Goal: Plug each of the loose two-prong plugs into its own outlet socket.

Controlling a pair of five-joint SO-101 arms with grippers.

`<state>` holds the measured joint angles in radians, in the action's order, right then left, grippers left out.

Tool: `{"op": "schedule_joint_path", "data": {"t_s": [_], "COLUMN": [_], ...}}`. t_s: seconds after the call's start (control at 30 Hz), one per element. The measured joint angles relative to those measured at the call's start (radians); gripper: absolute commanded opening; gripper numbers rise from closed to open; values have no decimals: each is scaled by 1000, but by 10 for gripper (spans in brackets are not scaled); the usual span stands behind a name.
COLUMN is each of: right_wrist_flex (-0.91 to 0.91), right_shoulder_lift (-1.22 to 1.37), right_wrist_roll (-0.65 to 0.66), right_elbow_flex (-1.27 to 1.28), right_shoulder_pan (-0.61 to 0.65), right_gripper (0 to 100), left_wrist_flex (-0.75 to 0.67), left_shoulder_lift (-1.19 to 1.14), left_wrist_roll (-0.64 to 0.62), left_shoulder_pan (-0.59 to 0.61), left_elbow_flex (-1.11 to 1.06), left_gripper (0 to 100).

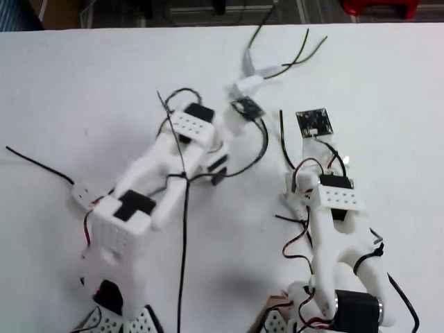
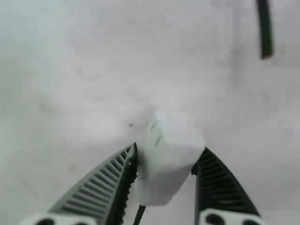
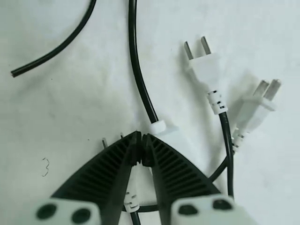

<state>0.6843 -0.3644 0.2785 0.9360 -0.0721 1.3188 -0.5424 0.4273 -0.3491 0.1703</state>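
White socket [image 2: 171, 140] in left gripper [image 2: 167, 153]

Socket [image 2: 166, 154] in left hand [image 2: 167, 153]; two plugs [image 3: 204, 65] [image 3: 255, 105] on table [image 3: 51, 117] beside right hand [image 3: 140, 140].

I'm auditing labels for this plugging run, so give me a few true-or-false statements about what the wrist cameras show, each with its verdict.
1. The left gripper grips a white block between its fingers. True.
2. The right gripper stands wide open. False: its fingertips meet.
3. A white plug and a second plug lie on the table with their prongs bare. True.
4. The cables of those two plugs are red. False: they are black.
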Motion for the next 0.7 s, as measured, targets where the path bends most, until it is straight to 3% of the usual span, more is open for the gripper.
{"op": "schedule_joint_path", "data": {"t_s": [0.2,0.37,0.6,0.7], "right_wrist_flex": [0,0,0,2], "right_shoulder_lift": [0,0,0,0], "right_wrist_roll": [0,0,0,0], "right_elbow_flex": [0,0,-2,-25], "right_shoulder_pan": [0,0,-74,-120], "right_gripper": [18,18,18,34], "left_wrist_flex": [87,144,126,78], "left_shoulder_lift": [92,141,189,192], "left_wrist_roll": [-21,-21,-25,-101], "left_shoulder_pan": [-89,-94,-75,-55], "left_elbow_flex": [0,0,0,0], "left_gripper": [195,195,195,195]}}
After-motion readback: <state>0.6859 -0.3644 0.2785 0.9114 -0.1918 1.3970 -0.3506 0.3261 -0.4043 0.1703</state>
